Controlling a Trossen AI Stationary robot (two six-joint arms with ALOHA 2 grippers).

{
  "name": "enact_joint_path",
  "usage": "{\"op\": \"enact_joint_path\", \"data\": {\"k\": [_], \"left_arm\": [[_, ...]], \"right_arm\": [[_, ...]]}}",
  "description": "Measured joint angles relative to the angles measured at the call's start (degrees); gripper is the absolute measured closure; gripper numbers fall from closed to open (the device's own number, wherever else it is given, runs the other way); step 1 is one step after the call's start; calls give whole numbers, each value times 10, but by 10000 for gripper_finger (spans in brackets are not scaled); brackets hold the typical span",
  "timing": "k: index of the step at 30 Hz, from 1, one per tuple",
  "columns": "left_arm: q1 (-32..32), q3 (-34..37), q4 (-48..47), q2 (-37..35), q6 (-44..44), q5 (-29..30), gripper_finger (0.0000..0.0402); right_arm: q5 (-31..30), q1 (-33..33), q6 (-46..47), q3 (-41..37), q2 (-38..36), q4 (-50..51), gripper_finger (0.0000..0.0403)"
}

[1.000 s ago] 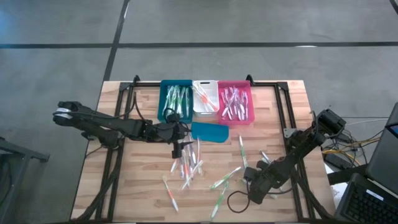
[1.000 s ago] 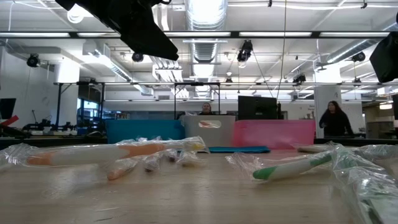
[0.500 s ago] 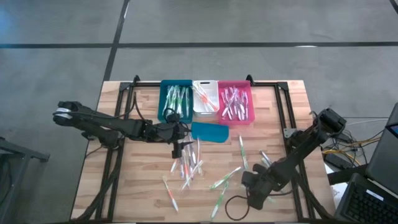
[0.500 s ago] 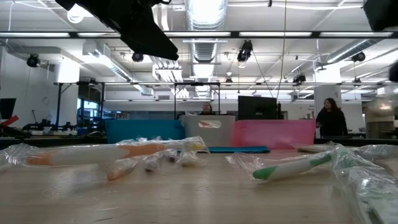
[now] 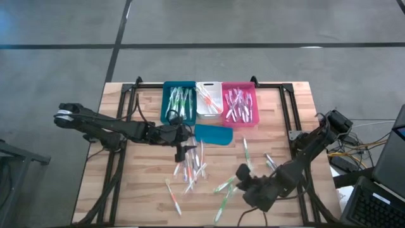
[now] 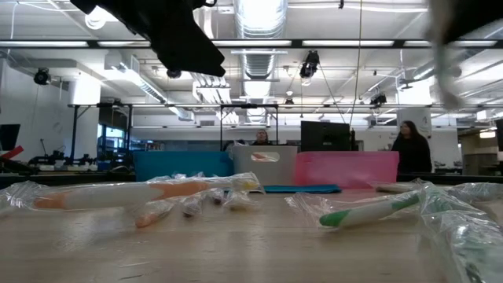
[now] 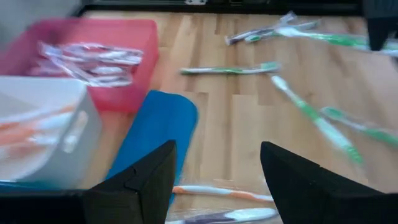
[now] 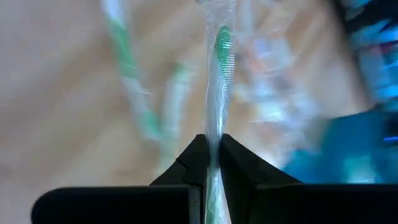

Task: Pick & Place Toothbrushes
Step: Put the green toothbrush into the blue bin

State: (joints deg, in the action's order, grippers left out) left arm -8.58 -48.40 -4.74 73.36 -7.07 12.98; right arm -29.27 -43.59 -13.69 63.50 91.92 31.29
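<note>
Several wrapped toothbrushes (image 5: 190, 168) lie loose on the wooden table, and more fill the teal bin (image 5: 179, 101), white bin (image 5: 208, 98) and pink bin (image 5: 239, 104) at the far edge. My right gripper (image 5: 243, 176) hangs over the near right part of the table, shut on a green toothbrush (image 8: 222, 43) in clear wrap. My left gripper (image 7: 217, 155) stands open above the table beside the flat teal lid (image 5: 213, 133), with nothing between its fingers. My right gripper pinches the green toothbrush's clear wrapper (image 8: 212, 127) between its two fingertips. The toothbrush runs straight on ahead of the fingers, its green bristle head (image 8: 224, 45) at the far end. It seems lifted off the table, over the loose toothbrushes.
Green toothbrushes (image 5: 224, 187) lie scattered under and around my right gripper, and orange and pink ones lie near the table's middle. A metal frame (image 5: 288, 107) runs along the table's sides. In the low view, people (image 6: 409, 149) stand in the room far behind.
My right gripper has risen and gone toward the table's left, rolling about its own axis as it went, with the green toothbrush in its fingers. My left gripper has stayed in place.
</note>
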Motion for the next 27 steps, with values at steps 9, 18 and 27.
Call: {"op": "enact_joint_path", "data": {"k": [9, 18, 27], "left_arm": [[0, 0, 11, 0, -135, -46, 165], [0, 0, 54, 21, -238, -132, 165], [0, 0, 208, 70, -276, -243, 165]], "right_arm": [[-274, 32, -328, 24, 0, -37, 384], [-363, 53, -625, -29, 0, -229, 384], [-365, 58, -717, -56, 0, -309, 385]]}}
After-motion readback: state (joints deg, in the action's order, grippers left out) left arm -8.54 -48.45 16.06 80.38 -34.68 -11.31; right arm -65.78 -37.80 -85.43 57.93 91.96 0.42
